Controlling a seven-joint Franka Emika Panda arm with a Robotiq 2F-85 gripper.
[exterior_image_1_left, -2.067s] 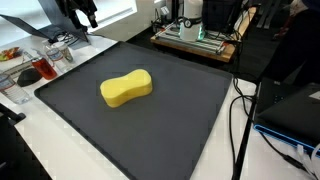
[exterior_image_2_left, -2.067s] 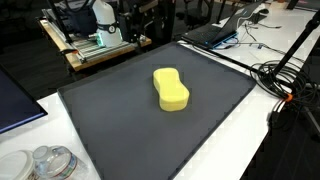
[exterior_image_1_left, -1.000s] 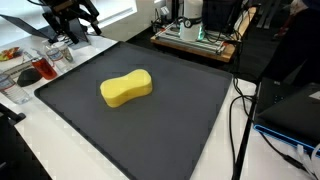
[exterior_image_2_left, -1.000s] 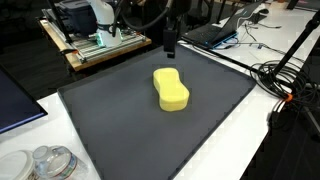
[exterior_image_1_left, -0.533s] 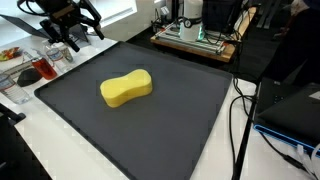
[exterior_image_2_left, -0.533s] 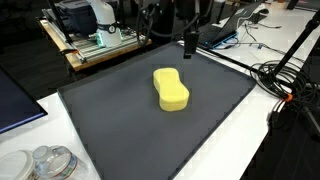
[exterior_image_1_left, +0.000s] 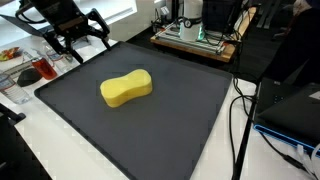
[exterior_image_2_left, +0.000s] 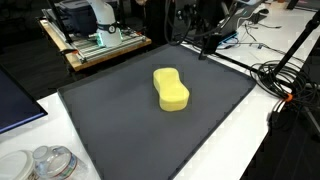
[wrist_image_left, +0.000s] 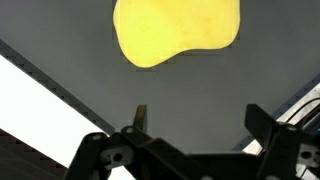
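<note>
Pincer (exterior_image_1_left: 85, 42) spread wide, empty, hovering over the edge of the mat (exterior_image_1_left: 150, 130) | yellow sponge (exterior_image_1_left: 126, 88) lying flat mid-mat on the worktop (exterior_image_1_left: 50, 140), apart from the pincer | risk: an off-centre descent could nudge the soft sponge sideways or jam the pincer into the mat.

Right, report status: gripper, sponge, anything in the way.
Gripper open, empty, hovering near the mat edge. Yellow sponge flat mid-mat, untouched. Only bare mat between them.
</note>
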